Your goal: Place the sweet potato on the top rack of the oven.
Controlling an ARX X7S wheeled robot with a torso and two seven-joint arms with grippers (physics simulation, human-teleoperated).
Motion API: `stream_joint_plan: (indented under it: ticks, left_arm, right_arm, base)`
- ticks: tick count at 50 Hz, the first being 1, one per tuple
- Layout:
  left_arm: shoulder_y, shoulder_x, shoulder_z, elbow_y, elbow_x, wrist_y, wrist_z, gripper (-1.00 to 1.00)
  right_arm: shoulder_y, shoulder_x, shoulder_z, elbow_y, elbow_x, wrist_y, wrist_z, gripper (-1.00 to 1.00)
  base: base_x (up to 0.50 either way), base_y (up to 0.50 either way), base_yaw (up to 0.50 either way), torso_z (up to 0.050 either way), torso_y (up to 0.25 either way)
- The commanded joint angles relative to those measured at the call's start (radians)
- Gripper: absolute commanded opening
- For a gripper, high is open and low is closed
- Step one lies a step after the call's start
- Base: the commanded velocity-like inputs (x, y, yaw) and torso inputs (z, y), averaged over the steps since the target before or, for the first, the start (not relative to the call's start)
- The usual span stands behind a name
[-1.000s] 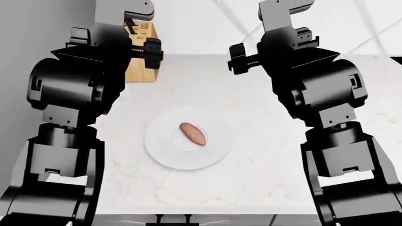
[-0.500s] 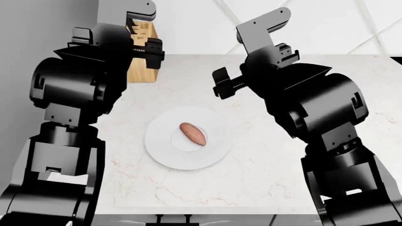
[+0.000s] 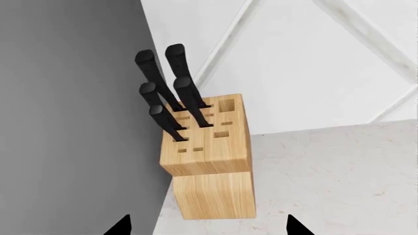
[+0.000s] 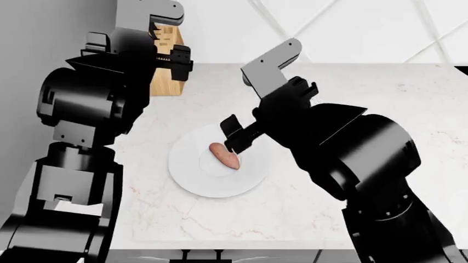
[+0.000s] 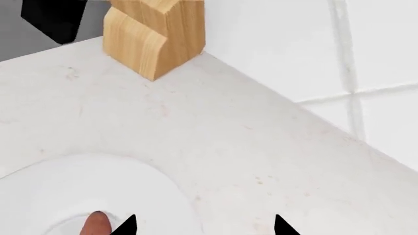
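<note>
The sweet potato (image 4: 224, 155) is a small pinkish-orange tuber lying on the middle of a white plate (image 4: 196, 183) on the marble counter. My right gripper (image 4: 235, 136) is open and empty, just above the plate's far right part, close beside the sweet potato. In the right wrist view only the sweet potato's tip (image 5: 97, 224) shows, beside one fingertip (image 5: 126, 226), on the plate (image 5: 78, 181); the gripper (image 5: 203, 228) is open. My left gripper (image 4: 174, 59) is open and empty, held high by the knife block (image 3: 209, 161). The oven and top rack are out of view.
A wooden knife block (image 4: 165, 76) with several black-handled knives stands at the counter's back left, against a grey wall (image 4: 44, 33). White tiled wall runs behind the counter (image 4: 417, 90). The counter's front edge lies near the bottom of the head view.
My right arm has swung left and down from the back of the counter to just above the plate, beside the sweet potato. The left arm, the plate and the sweet potato have not moved.
</note>
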Motion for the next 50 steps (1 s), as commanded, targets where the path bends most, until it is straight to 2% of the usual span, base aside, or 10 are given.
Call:
stream_joint_plan:
  ticks: [1,29,50]
  left_arm:
    - [-0.001,-0.002,0.011,-0.007,-0.007,0.006,-0.001,1.0]
    - [0.015,-0.016,0.011,-0.004,-0.03,0.016,-0.011,1.0]
    - [0.018,-0.007,0.028,-0.026,-0.038,0.037,-0.02,1.0]
  right_arm:
    - [-0.032,-0.013,-0.026,-0.094,0.049,0.059,0.0,1.0]
    - [-0.08,-0.044,-0.125,-0.02,0.074,-0.026,-0.013,1.0]
    - [-0.122,-0.017,-0.116,0.009,0.1,-0.053,-0.019,1.0]
  base:
    - [0.0,0.0,0.0,0.0,0.0]
    - [0.0,0.0,0.0,0.0,0.0]
    - [0.0,0.0,0.0,0.0,0.0]
